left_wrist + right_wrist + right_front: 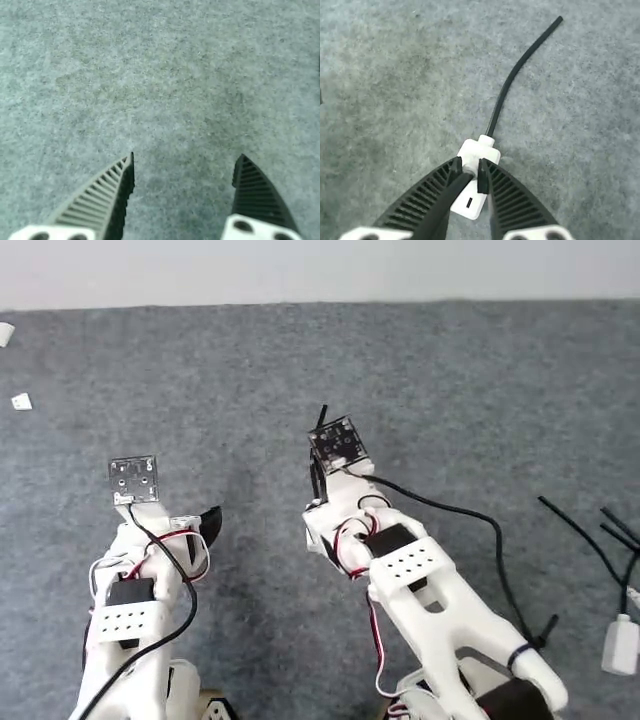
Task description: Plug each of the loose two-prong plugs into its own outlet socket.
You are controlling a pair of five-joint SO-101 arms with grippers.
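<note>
Right pincer (pixel 468 162) tight around a white corded connector (pixel 479 149), left pincer (pixel 186 156) wide apart over the grey mat (pixel 160 75)

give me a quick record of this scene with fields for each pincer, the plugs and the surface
surface: grey mat
left pincer: open, over the mat, holding nothing
right pincer: shut on white plug
cord: black, trails from that plug across the mat
second white piece: on black cords at the high view's right edge, apart from both arms
</note>
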